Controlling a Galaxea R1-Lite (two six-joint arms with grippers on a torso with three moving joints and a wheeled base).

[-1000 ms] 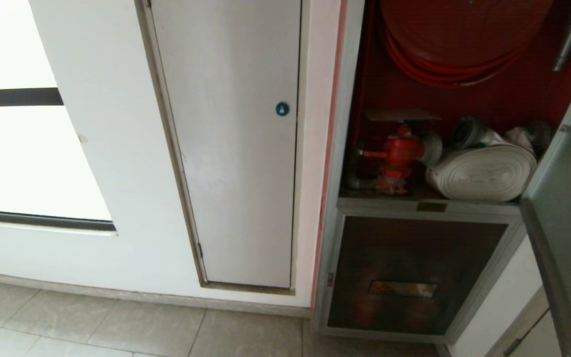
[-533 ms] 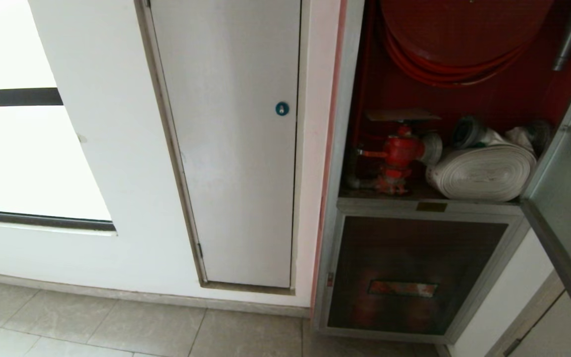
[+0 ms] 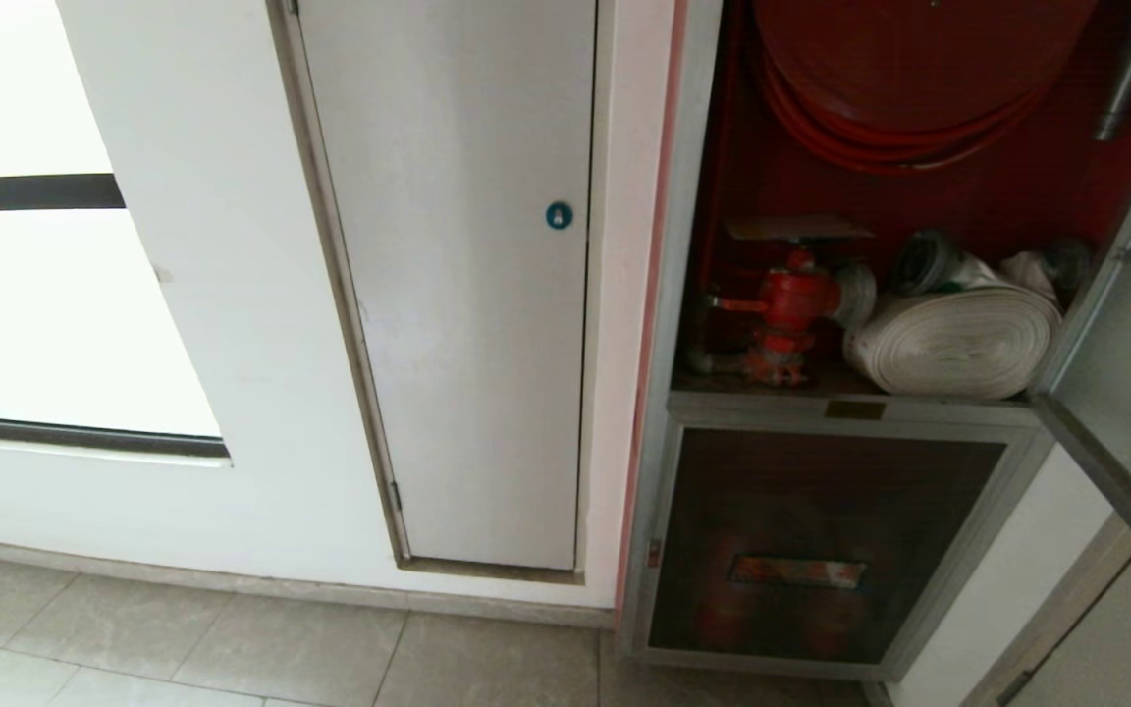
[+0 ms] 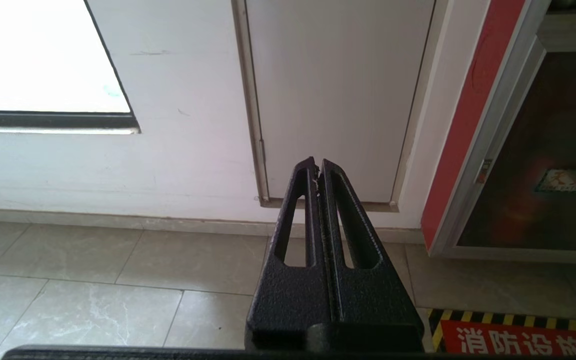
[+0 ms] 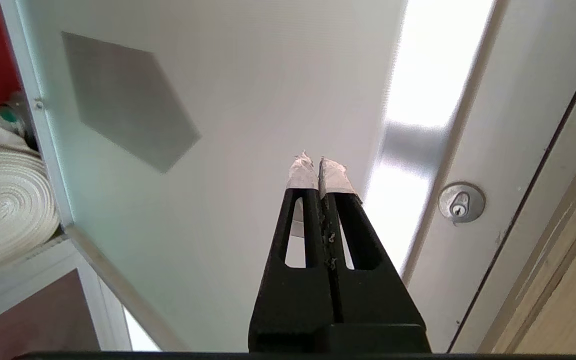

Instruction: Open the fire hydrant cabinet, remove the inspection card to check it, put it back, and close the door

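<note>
The tall brushed silver-framed fire hydrant cabinet [image 3: 683, 295] stands open, its red interior showing a red hose reel [image 3: 909, 88], a red valve [image 3: 786, 304] and a white rolled hose [image 3: 958, 339]. The thin pale inspection card [image 3: 796, 228] lies flat just above the valve. The right hand [image 5: 317, 172], fingers pressed together and tipped with pale tape, points at the inner face of the swung-out glass door [image 5: 228, 100]; the rolled hose lies off to its side. The left hand [image 4: 317, 167], fingers also pressed together, hangs above the tiled floor [image 4: 118, 280], facing the plain white panel door [image 4: 338, 90].
</note>
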